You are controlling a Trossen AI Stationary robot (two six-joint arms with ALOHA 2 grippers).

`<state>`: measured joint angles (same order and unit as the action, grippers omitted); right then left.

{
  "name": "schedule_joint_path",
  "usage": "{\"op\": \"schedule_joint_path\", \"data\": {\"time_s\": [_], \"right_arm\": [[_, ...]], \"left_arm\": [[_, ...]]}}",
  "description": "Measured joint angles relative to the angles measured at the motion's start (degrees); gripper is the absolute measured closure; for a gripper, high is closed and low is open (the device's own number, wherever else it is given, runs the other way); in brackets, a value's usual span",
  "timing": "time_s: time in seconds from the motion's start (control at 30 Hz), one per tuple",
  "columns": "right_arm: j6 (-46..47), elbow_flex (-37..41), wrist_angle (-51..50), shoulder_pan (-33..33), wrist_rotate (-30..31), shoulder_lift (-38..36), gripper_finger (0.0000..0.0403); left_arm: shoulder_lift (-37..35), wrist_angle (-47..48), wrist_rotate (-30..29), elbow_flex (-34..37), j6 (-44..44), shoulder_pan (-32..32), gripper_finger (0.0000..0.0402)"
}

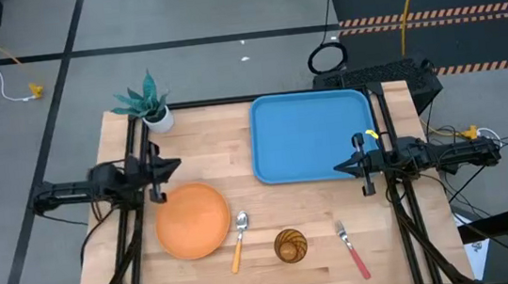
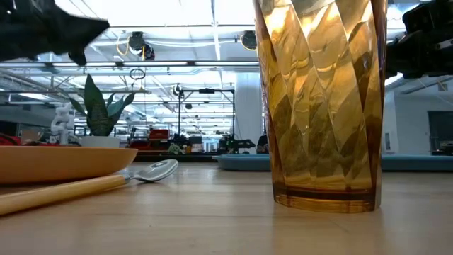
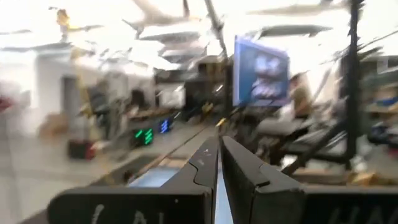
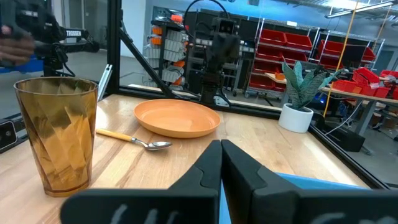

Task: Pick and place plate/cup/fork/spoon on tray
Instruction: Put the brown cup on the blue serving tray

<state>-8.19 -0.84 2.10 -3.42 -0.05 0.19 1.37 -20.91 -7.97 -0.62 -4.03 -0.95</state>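
Note:
The orange plate [image 1: 192, 221] lies flat on the table at the near left; it also shows in the right wrist view [image 4: 177, 117]. The spoon [image 1: 239, 240] lies right of the plate, its orange-yellow handle toward the near edge. The amber cup [image 1: 290, 245] stands upright near the front edge, and fills the low view [image 2: 322, 99]. The fork [image 1: 351, 250] with its pinkish-red handle lies right of the cup. The blue tray [image 1: 310, 136] lies empty at the far right. My left gripper [image 1: 178, 165] is shut and empty above the plate's far edge. My right gripper [image 1: 338, 166] is shut and empty at the tray's near right corner.
A white pot with a green plant [image 1: 151, 105] stands at the far left corner. Black frame rails [image 1: 138, 211] run along both table sides. Bare wood lies between plate and tray and along the near edge.

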Motion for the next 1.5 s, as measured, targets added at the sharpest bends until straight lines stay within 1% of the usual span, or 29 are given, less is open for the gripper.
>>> {"op": "schedule_joint_path", "data": {"time_s": [0.1,0.23,0.33,0.4,0.47,0.57,0.63,0.83,1.03,1.13,1.27,1.4,1.5], "right_arm": [[0.0,0.0,0.1,0.0,0.0,0.0,0.0403],[0.0,0.0,0.2,0.0,0.0,0.0,0.0403],[2.8,0.0,0.8,0.0,0.0,0.0,0.0403],[5.5,0.0,1.0,0.0,0.0,0.0,0.0403],[6.1,0.0,1.9,0.0,0.0,0.0,0.0403],[5.9,0.0,4.0,0.0,0.0,0.0,0.0403],[7.0,0.0,5.0,0.0,0.0,0.0,0.0403],[17.8,0.0,5.9,0.0,0.0,0.0,0.0403],[19.8,0.0,5.6,0.0,0.2,1.4,0.0403],[21.8,0.0,5.6,0.0,0.2,2.6,0.0403],[26.0,0.0,5.5,0.0,0.0,4.6,0.0403],[27.2,0.0,6.3,0.0,0.0,6.9,0.0403],[27.4,0.0,6.6,0.0,0.0,8.4,0.0403]], "left_arm": [[2.7,-7.6,4.4,0.0,-0.5,-1.1,0.0376],[8.5,-13.0,6.1,-3.6,-0.6,-3.3,0.0376],[14.0,-13.3,6.5,-9.7,-2.2,-5.5,0.0376],[18.5,-13.1,6.8,-14.9,-3.3,-7.2,0.0376],[23.4,-11.9,7.3,-20.7,-4.3,-9.0,0.0376],[31.0,-8.0,8.2,-30.8,-5.1,-11.8,0.0376],[35.9,-3.8,8.2,-37.7,-5.1,-13.5,0.0376],[50.3,10.4,8.2,-58.0,-8.1,-19.0,0.0376],[63.0,24.0,7.5,-76.4,-13.6,-24.0,0.0376],[68.5,31.1,5.3,-84.4,-13.7,-25.7,0.0376],[75.2,39.3,4.9,-93.7,-13.8,-26.4,0.0376],[81.8,44.8,4.9,-100.7,-14.1,-26.5,0.0376],[86.5,49.5,4.9,-105.7,-16.6,-26.3,0.0376]]}}
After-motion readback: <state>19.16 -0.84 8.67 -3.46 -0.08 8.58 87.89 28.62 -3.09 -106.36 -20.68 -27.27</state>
